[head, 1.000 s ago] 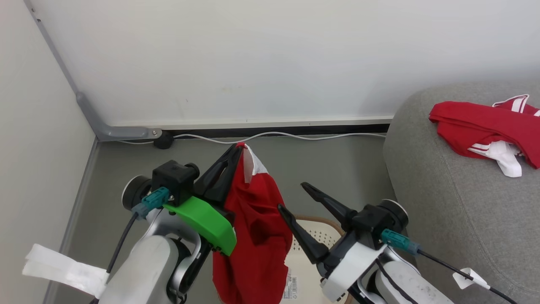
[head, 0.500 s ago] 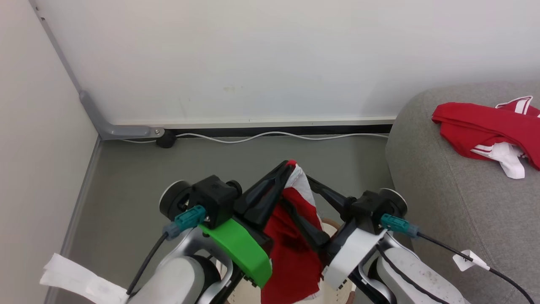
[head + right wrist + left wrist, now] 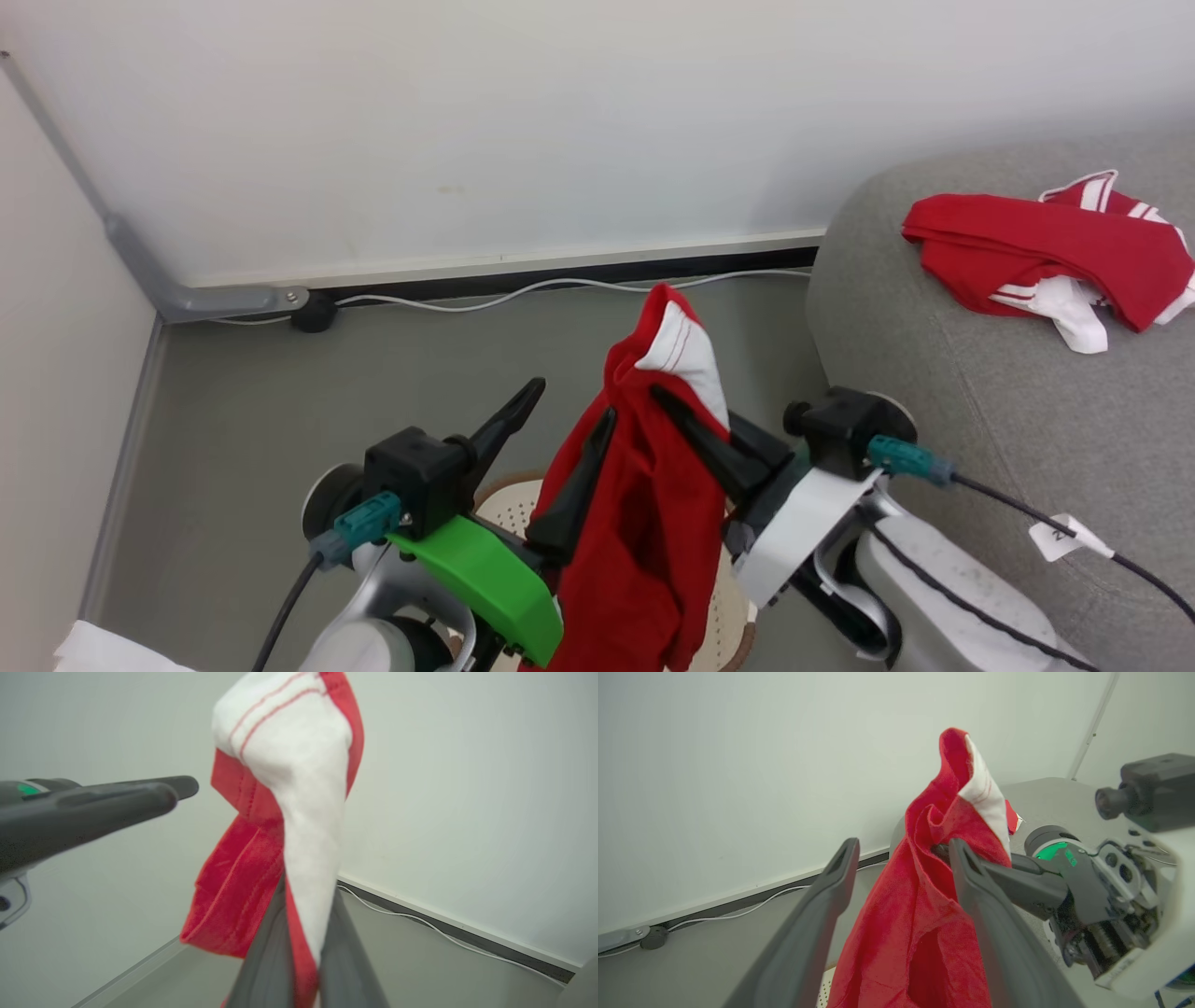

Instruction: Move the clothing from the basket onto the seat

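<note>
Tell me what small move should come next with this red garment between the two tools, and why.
Probably draw the left tool back, clear of the red garment. It stands open with one finger against the fabric, while the right tool is shut on the garment, so swinging toward the sofa now might snag.

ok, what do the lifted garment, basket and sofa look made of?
Garment: soft matte red cloth, likely knit; it creases and drapes.
Basket: smooth cream plastic, apparently; regular punched holes.
Sofa: matte grey woven upholstery, fine texture, stitched seam.
</note>
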Robot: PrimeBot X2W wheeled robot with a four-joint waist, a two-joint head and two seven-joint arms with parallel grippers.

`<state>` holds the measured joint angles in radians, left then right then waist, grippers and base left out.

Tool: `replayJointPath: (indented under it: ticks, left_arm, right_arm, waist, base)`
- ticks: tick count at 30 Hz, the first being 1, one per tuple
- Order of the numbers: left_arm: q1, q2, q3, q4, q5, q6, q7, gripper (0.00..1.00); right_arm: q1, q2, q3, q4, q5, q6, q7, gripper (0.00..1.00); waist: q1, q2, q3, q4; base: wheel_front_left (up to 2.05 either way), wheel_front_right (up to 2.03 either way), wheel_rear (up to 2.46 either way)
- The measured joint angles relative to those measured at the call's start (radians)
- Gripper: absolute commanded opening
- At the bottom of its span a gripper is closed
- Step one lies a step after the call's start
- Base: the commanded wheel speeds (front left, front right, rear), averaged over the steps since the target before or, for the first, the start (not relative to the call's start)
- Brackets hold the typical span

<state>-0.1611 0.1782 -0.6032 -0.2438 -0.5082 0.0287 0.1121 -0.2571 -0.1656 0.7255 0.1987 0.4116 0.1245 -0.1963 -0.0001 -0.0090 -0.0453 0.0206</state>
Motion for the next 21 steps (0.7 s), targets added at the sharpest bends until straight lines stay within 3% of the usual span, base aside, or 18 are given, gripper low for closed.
replayJointPath:
  ticks: [6,12,21]
  left_arm:
    - [0.051,0.007,-0.014,0.004,-0.017,0.003,-0.017,1.00]
    - [0.070,0.018,-0.033,0.009,-0.015,-0.019,-0.056,1.00]
    - [0.069,0.064,-0.014,0.002,0.042,-0.029,-0.088,1.00]
  right_arm:
    - [-0.022,-0.058,-0.083,-0.033,0.000,-0.002,0.000,0.00]
    - [-0.022,-0.103,-0.147,-0.080,0.000,-0.027,-0.001,0.00]
    - [-0.050,-0.119,-0.199,-0.130,0.004,-0.046,-0.015,0.00]
  waist:
    - [0.0000,0.0000,0.019,-0.068]
    - [0.0000,0.0000,0.054,-0.143]
    - [0.0000,0.0000,0.149,-0.264]
  base:
    - [0.00,0.00,0.00]
    - [0.00,0.00,0.00]
    - [0.00,0.00,0.00]
